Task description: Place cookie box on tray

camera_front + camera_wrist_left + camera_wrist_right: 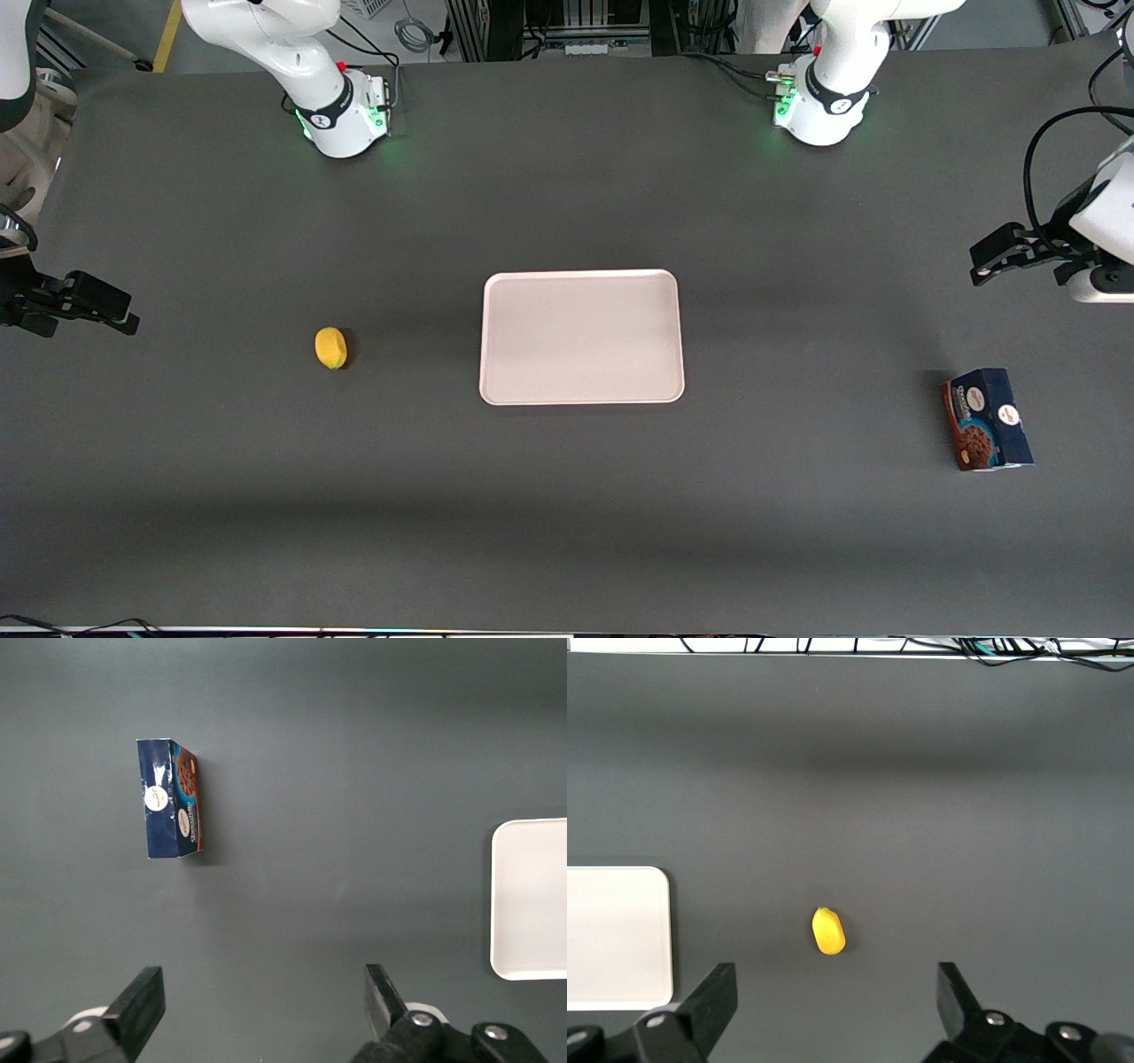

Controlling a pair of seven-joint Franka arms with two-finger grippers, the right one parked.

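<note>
The cookie box [988, 419], a small navy carton with brown cookies on its face and a round white-red logo on its narrow side, stands on the dark table toward the working arm's end; the left wrist view shows the cookie box [170, 798] too. The pale pinkish-white tray [581, 337] lies flat at the table's middle with nothing on it, and an edge of the tray [532, 899] shows in the wrist view. My left gripper [990, 259] hovers above the table, farther from the front camera than the box and apart from it. Its fingers [142, 1001] are spread wide, holding nothing.
A small yellow lump [330, 347] lies on the table toward the parked arm's end, beside the tray. Both arm bases [819, 106] stand at the table's edge farthest from the front camera.
</note>
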